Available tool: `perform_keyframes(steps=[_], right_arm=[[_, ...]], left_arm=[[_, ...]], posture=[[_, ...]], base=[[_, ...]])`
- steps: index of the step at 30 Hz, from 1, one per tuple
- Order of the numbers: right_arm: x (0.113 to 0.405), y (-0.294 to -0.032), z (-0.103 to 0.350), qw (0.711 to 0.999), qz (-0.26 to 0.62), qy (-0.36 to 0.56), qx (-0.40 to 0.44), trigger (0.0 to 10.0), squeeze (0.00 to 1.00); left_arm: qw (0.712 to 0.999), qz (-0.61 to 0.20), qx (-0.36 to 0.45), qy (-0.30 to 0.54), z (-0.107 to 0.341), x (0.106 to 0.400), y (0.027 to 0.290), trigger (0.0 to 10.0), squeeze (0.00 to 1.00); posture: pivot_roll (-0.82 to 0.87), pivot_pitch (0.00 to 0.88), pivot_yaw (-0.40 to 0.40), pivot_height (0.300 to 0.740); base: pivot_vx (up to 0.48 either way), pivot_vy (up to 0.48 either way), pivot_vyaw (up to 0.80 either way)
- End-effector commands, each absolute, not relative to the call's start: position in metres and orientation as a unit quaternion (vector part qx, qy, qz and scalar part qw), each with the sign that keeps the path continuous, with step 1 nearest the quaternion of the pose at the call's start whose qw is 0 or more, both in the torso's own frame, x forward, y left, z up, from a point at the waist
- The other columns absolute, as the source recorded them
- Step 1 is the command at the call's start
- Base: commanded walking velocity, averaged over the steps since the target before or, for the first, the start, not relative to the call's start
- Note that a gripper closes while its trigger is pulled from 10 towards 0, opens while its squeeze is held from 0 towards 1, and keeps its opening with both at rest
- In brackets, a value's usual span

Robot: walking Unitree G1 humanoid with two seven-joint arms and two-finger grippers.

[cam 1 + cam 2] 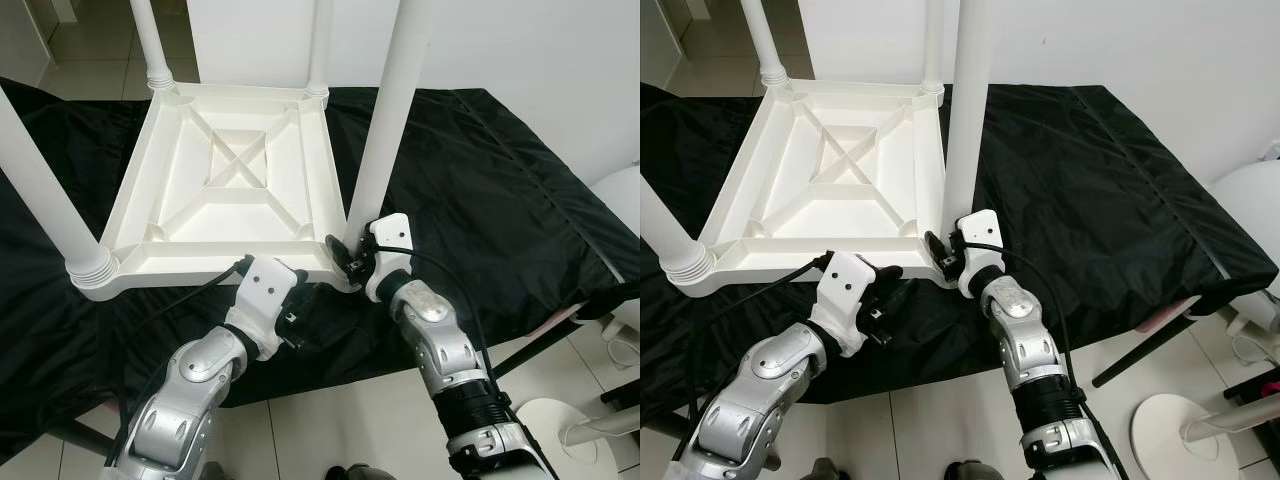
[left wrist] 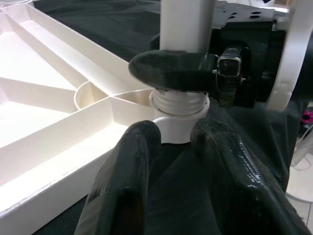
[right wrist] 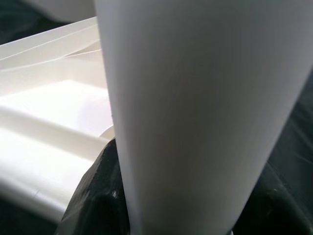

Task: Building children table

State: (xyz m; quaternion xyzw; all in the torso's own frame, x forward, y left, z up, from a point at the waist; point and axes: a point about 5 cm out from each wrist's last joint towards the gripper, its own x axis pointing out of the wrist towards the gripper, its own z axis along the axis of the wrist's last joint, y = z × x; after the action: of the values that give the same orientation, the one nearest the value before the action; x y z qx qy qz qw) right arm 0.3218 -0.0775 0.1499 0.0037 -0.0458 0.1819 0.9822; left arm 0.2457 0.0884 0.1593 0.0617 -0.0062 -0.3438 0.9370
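Note:
A white plastic children's table [image 1: 200,262] lies upside down on a black cloth [image 1: 480,180], with its ribbed underside facing up. White legs stand in its corners. My right gripper [image 1: 345,255] is shut on the near right leg [image 1: 385,130], just above its threaded base [image 2: 178,102]. That leg shows close up in the right wrist view [image 3: 195,107]. My left gripper [image 1: 303,300] hovers low over the cloth in front of the same corner. It is open, with nothing between its black fingers [image 2: 132,166].
Other legs stand at the near left [image 1: 40,190], far left [image 1: 150,40] and far right [image 1: 320,45] corners. The cloth-covered surface ends just before my arms, above a tiled floor [image 1: 330,420]. A white round seat [image 1: 620,200] and a white base [image 1: 1180,430] are at the right.

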Motion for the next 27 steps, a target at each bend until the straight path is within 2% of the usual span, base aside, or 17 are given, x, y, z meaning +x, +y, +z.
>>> perform_keyframes(steps=[1,6,12,13,22,23,25,26,27], right_arm=[[0.319,-0.078,0.144,0.991,0.127,-0.024,0.015,10.0,0.00],[0.315,-0.060,0.148,0.989,0.138,-0.020,0.038,10.0,0.00],[0.313,-0.063,0.149,0.990,0.140,-0.021,0.027,10.0,0.00],[0.313,-0.066,0.149,0.989,0.140,-0.021,0.032,10.0,1.00],[0.314,-0.086,0.155,0.980,0.194,-0.029,0.035,10.0,1.00],[0.314,-0.096,0.153,0.974,0.222,-0.027,0.022,10.0,0.00],[0.312,-0.103,0.153,0.966,0.257,-0.031,0.011,10.0,0.00],[0.311,-0.111,0.154,0.953,0.302,-0.033,-0.005,10.0,0.00],[0.311,-0.111,0.154,0.953,0.302,-0.033,-0.005,10.0,0.00]], left_arm=[[0.940,-0.336,0.061,-0.004,0.159,0.243,0.088,10.0,0.00],[0.938,-0.341,0.059,-0.003,0.159,0.243,0.086,10.0,0.00],[0.937,-0.344,0.064,-0.005,0.159,0.243,0.085,10.0,0.00],[0.937,-0.342,0.064,-0.005,0.160,0.244,0.086,10.0,0.00],[0.940,-0.336,0.062,-0.010,0.160,0.245,0.085,10.0,0.00],[0.940,-0.335,0.061,-0.011,0.161,0.246,0.086,10.0,0.00],[0.941,-0.333,0.062,-0.013,0.161,0.246,0.086,10.0,0.00],[0.942,-0.331,0.061,-0.015,0.162,0.247,0.086,10.0,0.00],[0.942,-0.331,0.061,-0.015,0.162,0.247,0.086,10.0,0.00]], posture=[[0.00,0.115,-0.036,0.740],[-0.01,0.115,-0.031,0.740],[-0.01,0.113,-0.035,0.740],[-0.01,0.112,-0.035,0.740],[0.00,0.106,-0.049,0.740],[0.00,0.100,-0.056,0.740],[0.00,0.100,-0.056,0.740],[0.00,0.096,-0.060,0.740],[0.00,0.096,-0.060,0.740]], base=[[0.000,0.000,0.00],[0.000,0.000,0.00],[0.000,0.000,0.00],[0.000,0.000,0.00],[0.000,0.000,0.00],[0.000,0.000,0.00],[0.000,0.000,0.00],[0.000,0.000,0.00],[0.000,0.000,0.00]])
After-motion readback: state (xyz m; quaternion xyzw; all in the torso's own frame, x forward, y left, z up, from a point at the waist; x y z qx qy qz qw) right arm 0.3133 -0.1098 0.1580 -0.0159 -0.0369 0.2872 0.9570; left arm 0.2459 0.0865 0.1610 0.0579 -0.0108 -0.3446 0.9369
